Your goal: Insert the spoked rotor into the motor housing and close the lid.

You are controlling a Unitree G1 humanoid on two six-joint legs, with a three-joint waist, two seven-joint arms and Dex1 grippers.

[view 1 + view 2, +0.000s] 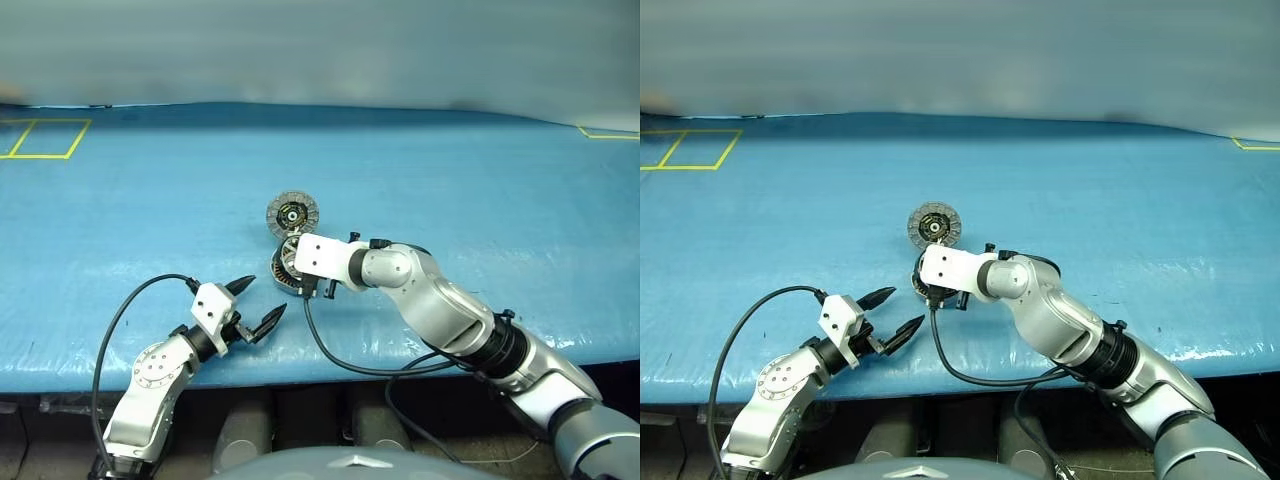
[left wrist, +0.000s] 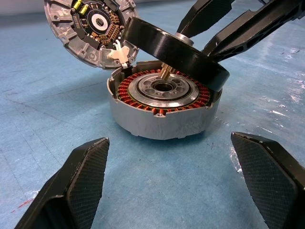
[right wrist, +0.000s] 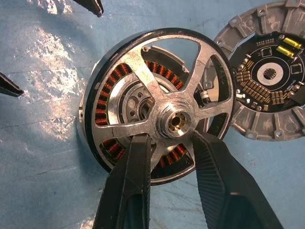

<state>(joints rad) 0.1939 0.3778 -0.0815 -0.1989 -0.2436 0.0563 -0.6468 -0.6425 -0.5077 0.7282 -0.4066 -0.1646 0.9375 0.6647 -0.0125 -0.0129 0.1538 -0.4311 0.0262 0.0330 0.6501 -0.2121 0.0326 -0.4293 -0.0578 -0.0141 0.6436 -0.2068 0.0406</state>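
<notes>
Here the right gripper (image 3: 167, 143) pinches the rotor (image 2: 174, 50) by its silver hub, tilted just above the housing (image 2: 162, 112). The rotor looks rigid and fairly heavy, its black rim smooth, so the hub seems the surest hold. The ribbed grey lid (image 1: 292, 213) leans against the housing's far side; the left gripper (image 1: 257, 305) waits wide open near it.

Over the motor housing (image 2: 162, 112) the way in is blocked by the tilted spoked rotor (image 2: 176, 50) and the right gripper (image 3: 172, 143) clamped on its hub. The lid (image 1: 293, 213) leans against the housing's far side, closing that approach. The housing's near side is bare blue table (image 1: 480, 190), where the left gripper (image 1: 258, 305) waits with fingers spread.
</notes>
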